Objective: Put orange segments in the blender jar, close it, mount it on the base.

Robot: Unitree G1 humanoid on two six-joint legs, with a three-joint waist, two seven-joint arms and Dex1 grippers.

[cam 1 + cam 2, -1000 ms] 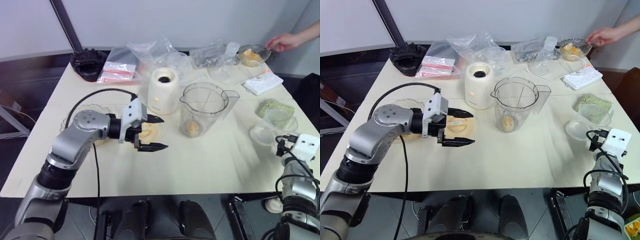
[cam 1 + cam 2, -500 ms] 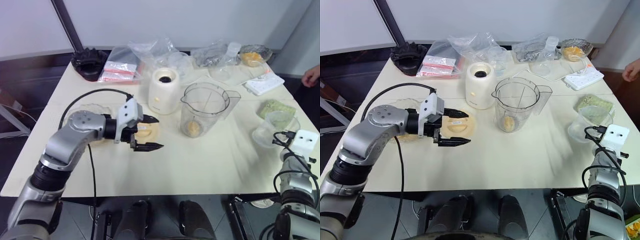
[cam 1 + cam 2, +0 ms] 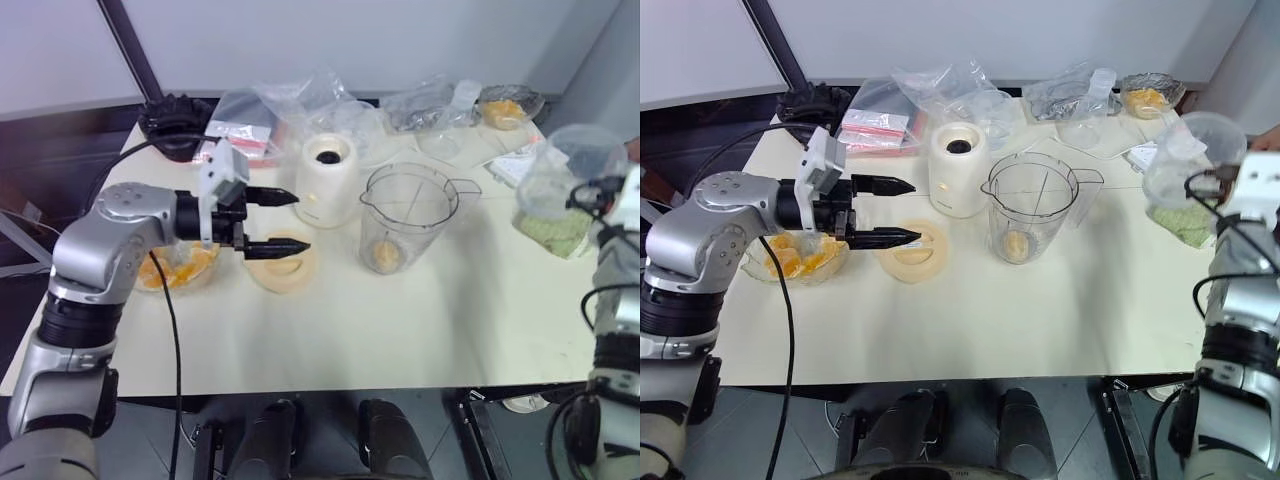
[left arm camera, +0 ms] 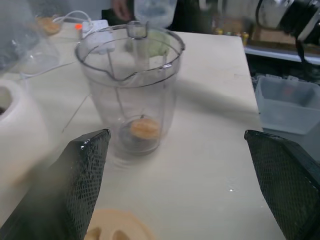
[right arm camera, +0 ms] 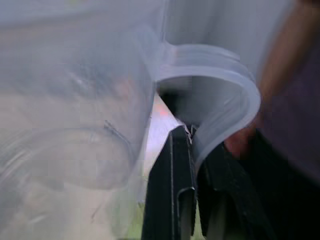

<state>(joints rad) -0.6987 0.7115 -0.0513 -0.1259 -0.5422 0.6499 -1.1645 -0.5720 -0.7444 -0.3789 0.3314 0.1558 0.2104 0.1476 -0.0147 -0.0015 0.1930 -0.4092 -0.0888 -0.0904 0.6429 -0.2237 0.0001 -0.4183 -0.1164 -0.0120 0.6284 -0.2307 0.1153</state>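
Observation:
The clear blender jar (image 3: 405, 215) stands mid-table with one orange segment (image 3: 383, 257) at its bottom, also seen in the left wrist view (image 4: 144, 128). The cream base (image 3: 327, 180) stands just left of it. More orange segments (image 3: 175, 268) fill a glass bowl at the left. My left gripper (image 3: 300, 220) hangs open and empty above the pale-orange lid (image 3: 282, 268), pointing at the jar. Over the table's right edge, my right gripper (image 5: 194, 142) is shut on the rim tab of a smaller clear cup (image 3: 565, 185), held in the air.
A black ridged object (image 3: 175, 125), plastic bags (image 3: 300, 105) and a glass bowl (image 3: 508, 105) line the back edge. A green cloth (image 3: 550, 232) lies under the raised cup. A person's hand (image 3: 1265, 140) shows at the right edge.
My right arm has risen and lifted the clear cup off the table. The left gripper rose and drew back left, uncovering the bowl. The person's hand left the far glass bowl.

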